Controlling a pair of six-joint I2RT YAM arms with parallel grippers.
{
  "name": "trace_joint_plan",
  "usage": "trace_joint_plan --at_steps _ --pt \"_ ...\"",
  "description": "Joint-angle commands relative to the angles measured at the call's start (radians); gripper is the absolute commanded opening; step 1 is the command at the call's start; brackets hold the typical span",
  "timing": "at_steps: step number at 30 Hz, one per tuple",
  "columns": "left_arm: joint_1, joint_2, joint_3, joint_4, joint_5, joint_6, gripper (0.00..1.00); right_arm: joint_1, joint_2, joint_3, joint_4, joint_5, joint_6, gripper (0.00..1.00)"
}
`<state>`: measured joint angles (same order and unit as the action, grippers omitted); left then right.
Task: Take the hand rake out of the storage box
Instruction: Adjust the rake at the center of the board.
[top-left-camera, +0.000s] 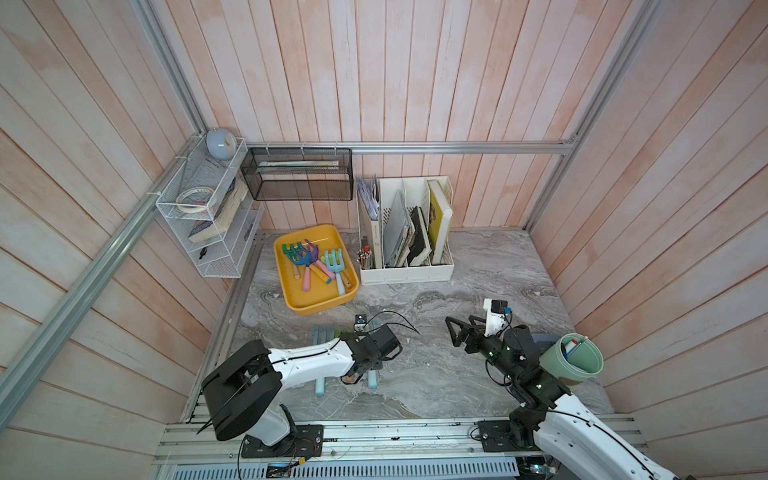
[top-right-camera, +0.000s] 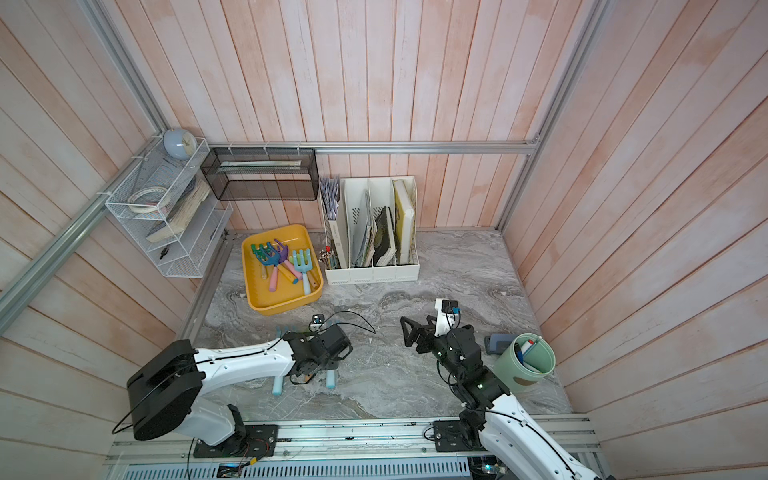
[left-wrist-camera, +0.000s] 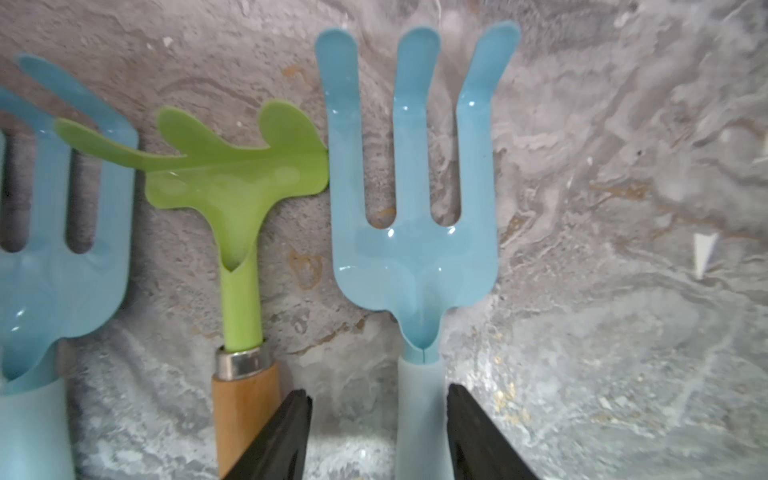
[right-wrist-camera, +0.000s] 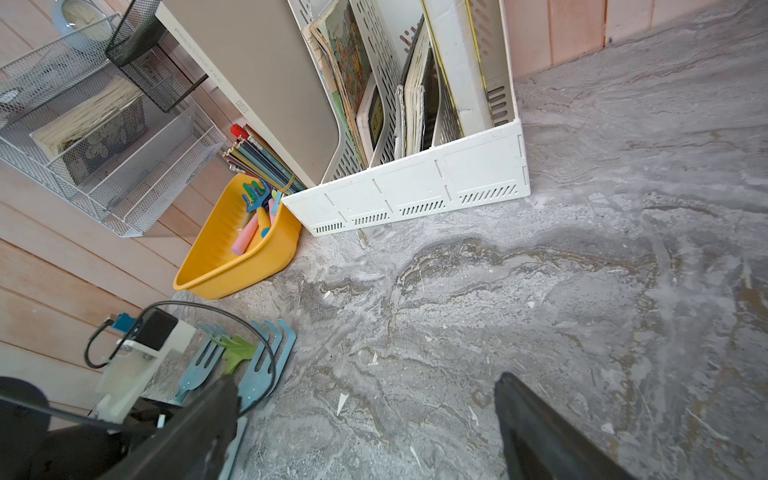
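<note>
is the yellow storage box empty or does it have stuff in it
Not empty: several coloured hand rakes lie inside the storage box.

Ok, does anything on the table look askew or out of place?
The green hand rake lies twisted, one tine crossing a blue rake beside it. The yellow storage box sits skewed to the wall.

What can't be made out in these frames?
- Rakes on the table: both top views, left arm covers their middles; only tine tips and handle ends show.
- Second blue rake: cut off by the left wrist view's edge.
- Storage box: right wrist view, file organizer hides one corner; count in the rake pile unclear.
- Left pincer: top views, its own wrist hides the tips.
- Cup contents: too small in top views.
</note>
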<state>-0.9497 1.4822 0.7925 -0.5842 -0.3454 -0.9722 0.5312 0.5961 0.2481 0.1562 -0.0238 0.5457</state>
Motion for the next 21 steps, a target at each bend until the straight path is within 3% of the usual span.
trace_joint_plan --at_steps 1,12,21 --pt "0.033 -0.056 -0.051 -0.005 -0.016 0.009 0.57 -0.004 0.017 -0.013 0.026 -0.013 -0.009 0.98" --pt "0.043 -0.033 -0.093 0.055 0.027 0.006 0.57 -0.005 0.019 -0.02 0.033 -0.015 -0.007 0.98" --pt "0.043 -0.05 -0.071 -0.051 -0.015 -0.016 0.57 -0.005 0.033 -0.024 0.047 -0.019 -0.006 0.98"
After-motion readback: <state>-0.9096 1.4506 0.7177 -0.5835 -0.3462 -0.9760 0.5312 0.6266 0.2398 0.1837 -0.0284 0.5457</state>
